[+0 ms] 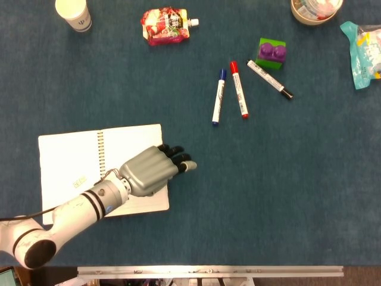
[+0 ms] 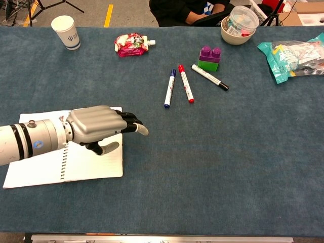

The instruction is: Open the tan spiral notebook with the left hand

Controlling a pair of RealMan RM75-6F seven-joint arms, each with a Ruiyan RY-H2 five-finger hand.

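Observation:
The spiral notebook [image 1: 68, 167] [image 2: 35, 167] lies open and flat on the blue table at the near left, white pages up, the wire spine running down its middle. My left hand [image 1: 152, 171] [image 2: 98, 126] hovers over the right-hand page, fingers stretched out past the page's right edge and holding nothing. The thumb hangs down toward the page; I cannot tell whether it touches. My right hand does not show in either view.
Three markers, blue [image 1: 219, 96], red [image 1: 239, 89] and black-tipped [image 1: 269, 78], lie mid-table by a purple-green block [image 1: 272, 52]. A paper cup [image 1: 74, 13] and a red pouch [image 1: 166, 25] sit far left. A bowl [image 2: 239, 24] and a teal bag [image 2: 293, 55] stand far right.

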